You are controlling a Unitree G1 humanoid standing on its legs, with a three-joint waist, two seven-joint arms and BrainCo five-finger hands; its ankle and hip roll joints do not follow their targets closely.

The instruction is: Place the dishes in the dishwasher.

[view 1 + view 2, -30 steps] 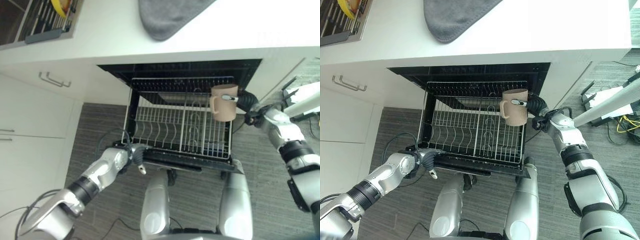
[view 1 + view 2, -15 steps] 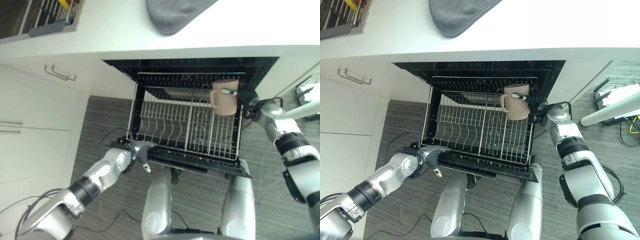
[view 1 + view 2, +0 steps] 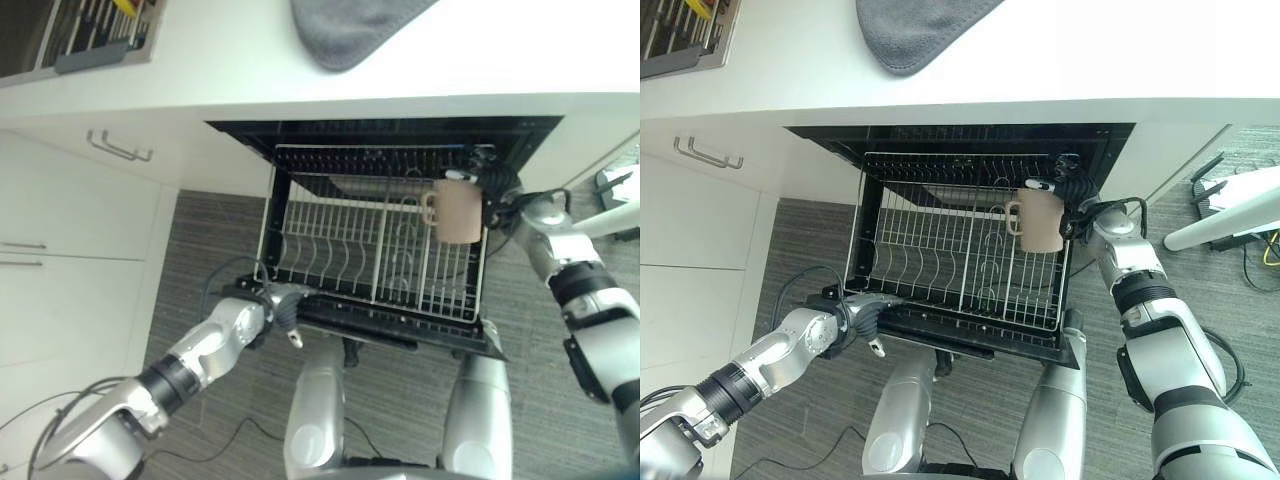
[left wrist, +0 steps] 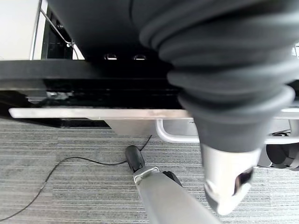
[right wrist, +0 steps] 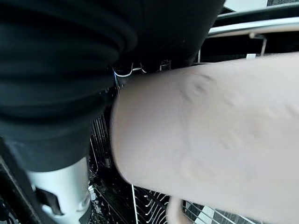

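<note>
Down below the white bench (image 3: 200,60), the dishwasher (image 3: 380,135) is standing open with its wire rack (image 3: 340,250) pulled out over the grey striped floor (image 3: 200,250). The right hand (image 3: 1072,192) is holding a beige mug (image 3: 1042,220) above the right side of the rack, near its back corner; its fingers are curling round the mug's far side, with a pale-tipped finger lying across it. The mug is hanging tilted with its opening facing down, its handle turned toward the middle of the rack, and whether it is touching the wires cannot be told. In the right wrist view the mug's pale wall (image 5: 215,135) is sitting right against the hand's dark cover. The left hand (image 3: 280,312) is resting at the front left corner of the open dishwasher, by the rack's front edge, with one finger pointing down; how its other fingers are set cannot be told. A grey cloth (image 3: 915,30) is lying on the bench above.
</note>
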